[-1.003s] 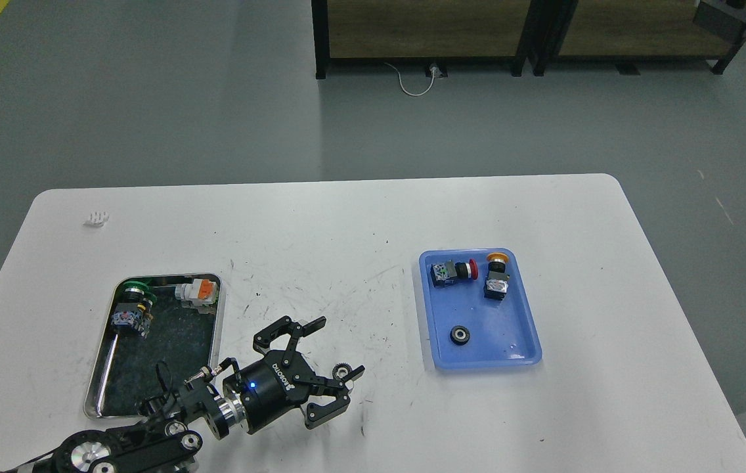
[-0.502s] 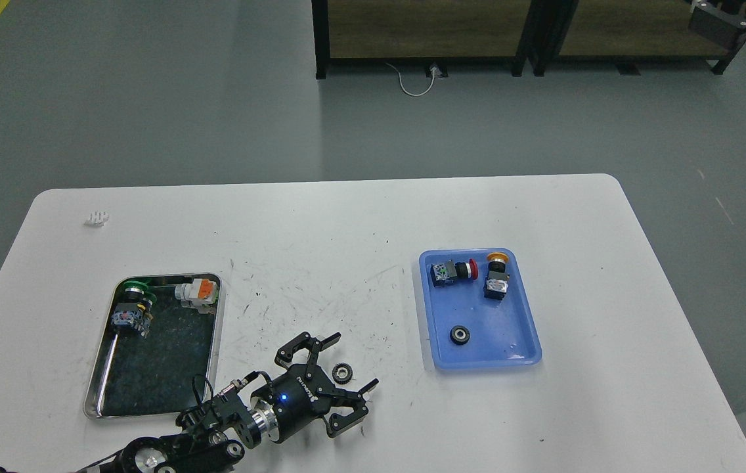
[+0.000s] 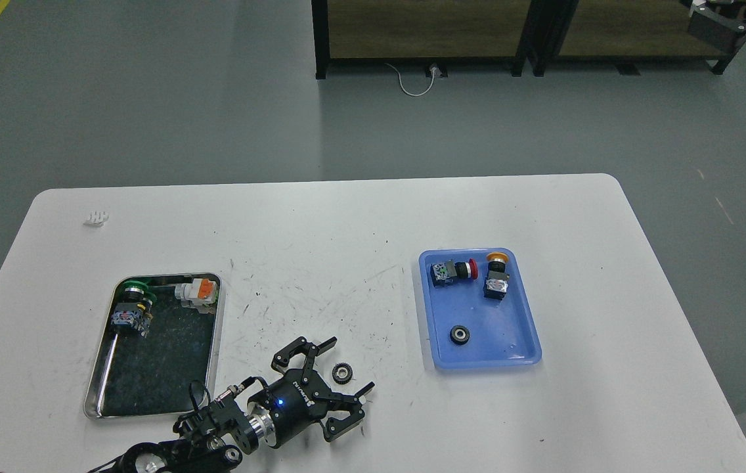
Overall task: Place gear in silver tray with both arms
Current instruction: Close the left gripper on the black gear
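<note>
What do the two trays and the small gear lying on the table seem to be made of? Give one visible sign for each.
Silver tray: probably polished metal; bright mirror-like rim, dark scratched bottom.
Blue tray: likely moulded plastic; even blue colour, soft sheen, rounded walls.
Gear: black toothed ring around a pale hub; too small to tell plastic from metal.

High head view, table (image 3: 373, 217) below.

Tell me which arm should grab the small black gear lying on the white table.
Left. Its tool is open with the small black toothed gear between its fingers, close to the shiny silver metal tray. The right arm is only partly in view, at the top right corner.
</note>
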{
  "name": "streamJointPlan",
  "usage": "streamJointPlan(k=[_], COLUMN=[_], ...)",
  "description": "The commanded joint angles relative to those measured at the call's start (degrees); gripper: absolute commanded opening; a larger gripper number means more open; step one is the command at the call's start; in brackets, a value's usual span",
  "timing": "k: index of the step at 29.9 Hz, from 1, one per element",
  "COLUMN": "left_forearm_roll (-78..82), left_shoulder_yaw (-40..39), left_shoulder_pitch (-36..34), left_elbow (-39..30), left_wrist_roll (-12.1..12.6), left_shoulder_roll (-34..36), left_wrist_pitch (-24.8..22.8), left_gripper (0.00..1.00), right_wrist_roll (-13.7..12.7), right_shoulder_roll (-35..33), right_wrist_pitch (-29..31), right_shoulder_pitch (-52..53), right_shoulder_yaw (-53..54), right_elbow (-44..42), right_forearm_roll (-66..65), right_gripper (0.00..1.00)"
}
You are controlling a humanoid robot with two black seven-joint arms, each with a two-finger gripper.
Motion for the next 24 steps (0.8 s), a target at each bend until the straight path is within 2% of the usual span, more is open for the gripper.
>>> streamJointPlan(k=[1,7,20,24], left_forearm_roll=[-1.3,-1.8,-1.8,-1.8], left_shoulder_yaw=[0.0,0.0,0.1,0.4], left_shoulder_pitch=[0.3,0.4,0.3,0.4], left_elbow=[0.0,0.0,-0.6,-0.7], left_wrist_roll=[0.0,0.0,0.0,0.0], left_shoulder_roll=[0.2,0.3,0.2,0.3], left_wrist_pitch=[-0.1,-0.1,0.0,-0.1], left_gripper=[0.95,0.87,0.60,0.56], right_wrist_roll=[0.0,0.0,0.0,0.0], right_shoulder_roll=[-0.1,0.0,0.1,0.1], right_wrist_pitch=[0.0,0.0,0.0,0.0], right_shoulder_pitch=[0.0,-0.1,-0.1,-0.1], right_shoulder_yaw=[0.0,0.0,0.0,0.0], right_elbow=[0.0,-0.3,-0.4,-0.4], right_forearm_roll=[0.0,0.0,0.0,0.0], right_gripper=[0.98,0.98,0.98,0.98])
